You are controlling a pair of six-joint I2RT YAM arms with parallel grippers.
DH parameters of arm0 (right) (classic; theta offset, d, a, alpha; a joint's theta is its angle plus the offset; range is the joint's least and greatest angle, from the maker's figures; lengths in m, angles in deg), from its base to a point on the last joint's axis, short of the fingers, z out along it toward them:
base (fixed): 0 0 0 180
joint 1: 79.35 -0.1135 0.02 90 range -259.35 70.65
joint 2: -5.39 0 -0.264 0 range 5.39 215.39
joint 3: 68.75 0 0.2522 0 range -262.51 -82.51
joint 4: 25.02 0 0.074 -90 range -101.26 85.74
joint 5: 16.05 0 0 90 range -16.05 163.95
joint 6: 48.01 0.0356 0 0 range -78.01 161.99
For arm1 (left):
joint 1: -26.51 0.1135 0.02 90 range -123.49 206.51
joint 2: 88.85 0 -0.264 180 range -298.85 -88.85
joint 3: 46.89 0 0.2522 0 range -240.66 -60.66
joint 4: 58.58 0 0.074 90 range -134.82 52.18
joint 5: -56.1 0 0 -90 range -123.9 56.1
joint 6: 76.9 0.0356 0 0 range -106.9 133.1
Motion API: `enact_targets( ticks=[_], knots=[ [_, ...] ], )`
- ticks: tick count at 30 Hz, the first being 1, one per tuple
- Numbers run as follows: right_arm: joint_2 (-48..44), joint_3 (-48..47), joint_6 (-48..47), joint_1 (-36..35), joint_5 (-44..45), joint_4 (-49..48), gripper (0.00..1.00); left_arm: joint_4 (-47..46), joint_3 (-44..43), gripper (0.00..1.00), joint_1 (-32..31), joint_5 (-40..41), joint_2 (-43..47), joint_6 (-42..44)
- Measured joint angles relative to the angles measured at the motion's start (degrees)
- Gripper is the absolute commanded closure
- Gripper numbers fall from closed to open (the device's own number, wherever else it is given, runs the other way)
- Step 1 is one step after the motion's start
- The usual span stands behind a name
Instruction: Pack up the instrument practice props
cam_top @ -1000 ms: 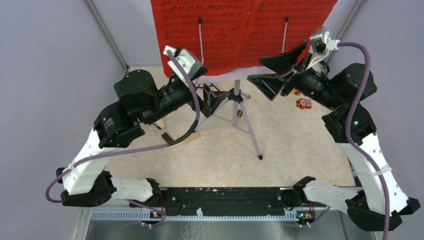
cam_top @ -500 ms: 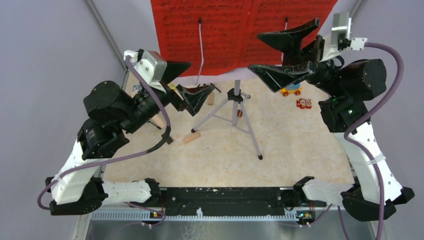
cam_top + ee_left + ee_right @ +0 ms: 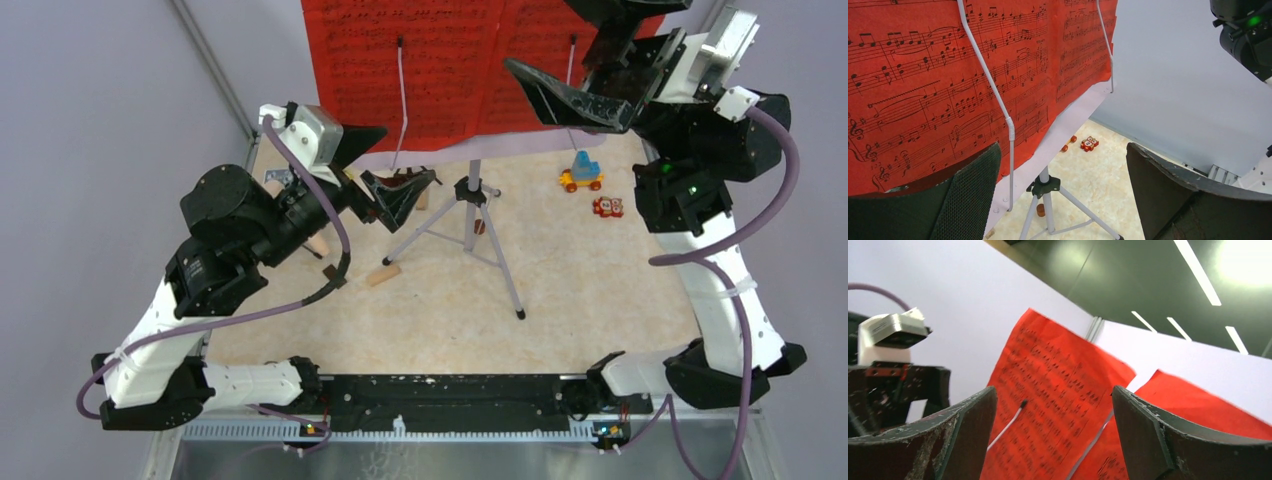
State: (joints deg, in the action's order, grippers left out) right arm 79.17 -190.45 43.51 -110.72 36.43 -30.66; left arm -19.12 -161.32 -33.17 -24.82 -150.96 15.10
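2 empty grippers, jaws wide: left gripper at 9 o'clock, right gripper at 1 o'clock of stand, likely flanking red pages pinned under wire clips.

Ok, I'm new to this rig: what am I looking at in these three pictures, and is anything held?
Two robot arms bolted to a table. The wide picture looks down from above and behind them; the other two come from cameras on each wrist, so the dark shapes at the bottom are that arm's own fingers. On the table stands a music stand carrying red sheet music, with toy cars and wooden blocks around it. The left gripper and right gripper are both open and empty.
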Motion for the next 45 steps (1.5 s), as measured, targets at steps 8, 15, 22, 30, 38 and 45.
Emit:
enact_targets(
  ticks=[8, 15, 22, 30, 38, 45],
  knots=[
    [6.5, -9.2, -0.5, 0.0, 2.7, -0.6, 0.21, -1.5, 1.5, 0.02, 0.0, 0.0, 1.0, -0.6],
    [7.1, -9.6, 3.4, 0.0, 7.9, -1.7, 0.28, -3.3, 3.3, 0.02, 0.0, 0.0, 2.4, -0.9],
    [7.3, -9.5, 7.3, -0.3, 10.5, -2.4, 0.29, -5.1, 5.5, 0.01, 0.0, 0.5, 3.9, -1.1],
    [10.5, -12.2, 7.3, -2.1, 12.4, -1.2, 0.29, -6.6, 7.1, 0.02, 0.0, 0.9, 5.6, -1.4],
    [12.3, -12.7, 7.3, -2.3, 13.7, -0.7, 0.29, -7.7, 8.0, 0.02, 0.0, 0.6, 6.1, -2.4],
    [12.6, -13.3, 7.8, -2.6, 13.0, -0.7, 0.30, -7.7, 8.9, 0.02, 0.0, -0.8, 6.1, -2.6]
  ],
)
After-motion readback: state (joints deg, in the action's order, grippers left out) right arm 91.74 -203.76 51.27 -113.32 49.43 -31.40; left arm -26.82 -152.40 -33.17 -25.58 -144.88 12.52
